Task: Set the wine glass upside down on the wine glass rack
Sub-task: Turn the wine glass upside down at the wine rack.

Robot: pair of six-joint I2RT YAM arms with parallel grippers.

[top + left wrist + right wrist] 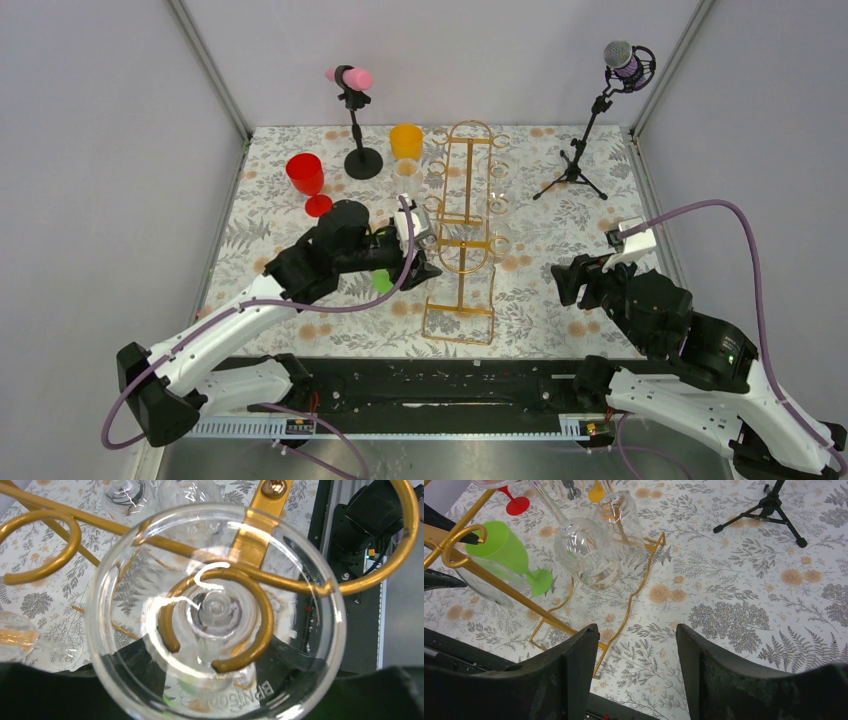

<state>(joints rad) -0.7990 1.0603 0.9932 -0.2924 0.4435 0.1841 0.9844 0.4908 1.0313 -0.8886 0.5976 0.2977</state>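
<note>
One clear wine glass (215,610) is the item in hand: it hangs bowl-down on the wine glass rack (250,540), foot uppermost, stem inside a ring hook (269,622) on the rack's left side. Left claw (425,268) is spread, its dark fingers (45,690) either side of the foot; judged to be the release step. Right claw (635,630) is spread and empty, over the surface (744,605), well apart from the rack. To release well: part the fingers evenly so neither nudges the foot sideways. The ring's gap faces the claw, so any drag toward the arm could pull the stem out through it. Check that the foot sits flat on the ring with the stem near centre, then draw the claw away level and straight, no lift, no twist. The rack is thin wire and probably light; a snag could rock it and the other clear glasses (589,555) hanging close by. Not resolved: whether a pad touches the foot rim, as both fingers are cut off at the lower edge of the left wrist view. The bowl is hidden there beneath its own foot. In the top view the glass is near invisible behind the claw. In the right wrist view a faint clear bowl under a ring, in front of a green glass (504,550), is probably this one. Moulded lettering on the foot is only partly legible.
</note>
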